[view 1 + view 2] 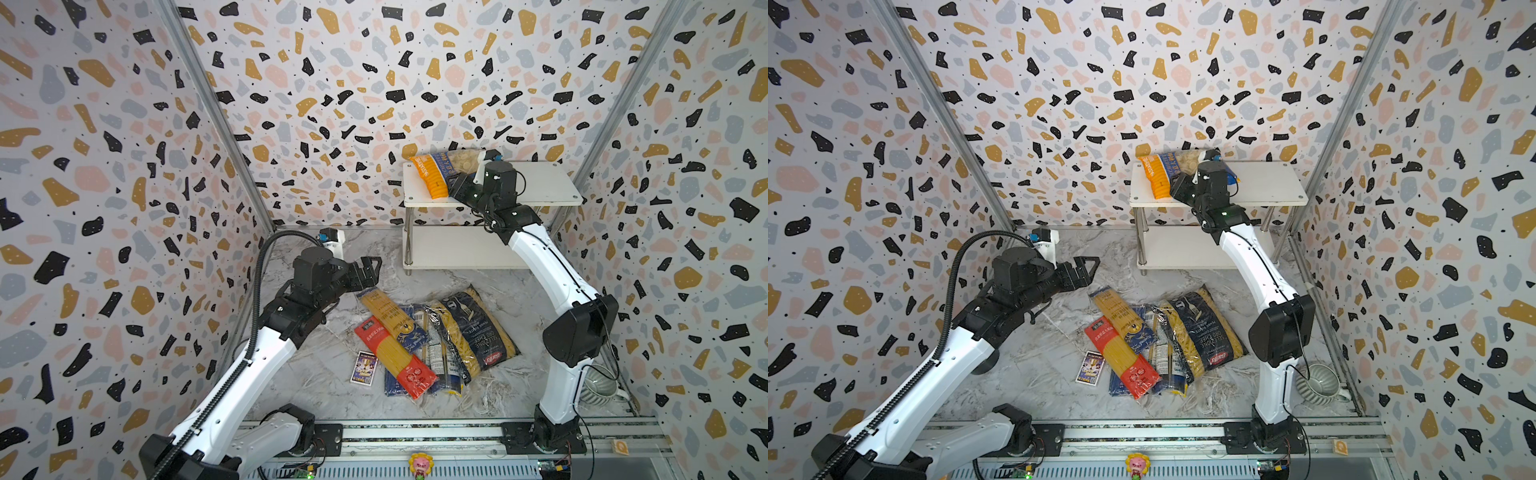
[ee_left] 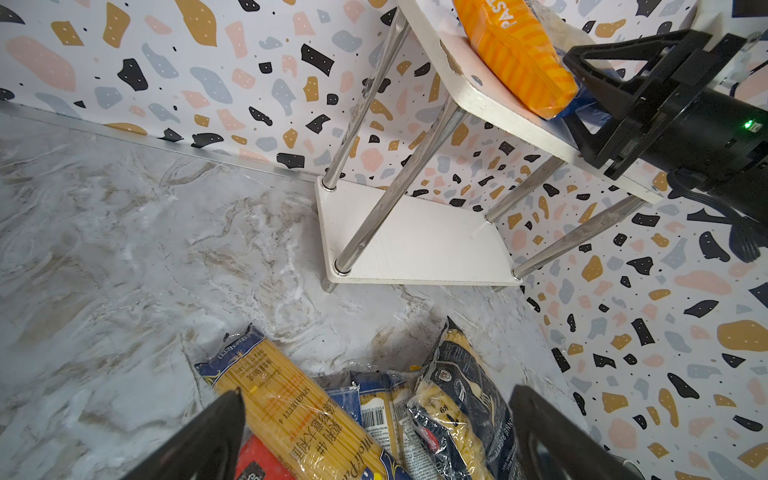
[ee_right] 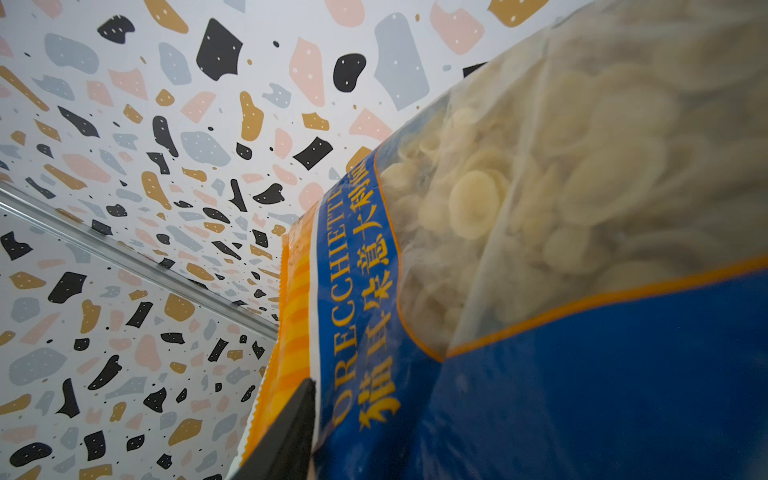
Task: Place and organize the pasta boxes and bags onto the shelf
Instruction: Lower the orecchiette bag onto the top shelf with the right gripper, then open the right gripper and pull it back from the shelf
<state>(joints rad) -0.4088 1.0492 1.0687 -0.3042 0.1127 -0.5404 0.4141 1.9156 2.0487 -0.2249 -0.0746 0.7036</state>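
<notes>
Terrazzo walls ringed the marble floor. The right gripper straddled the orecchiette bag atop the shelf, grip uncertain; best lay it flat before releasing. Spaghetti packs lay below the wide-open left gripper.

Marble-pattern worktop, speckled walls on three sides. Purple picture card lies flat on the worktop. Grey ribbed round object by the right wall. Small doll on the front rail.

Left gripper agape, right arm outstretched.
</notes>
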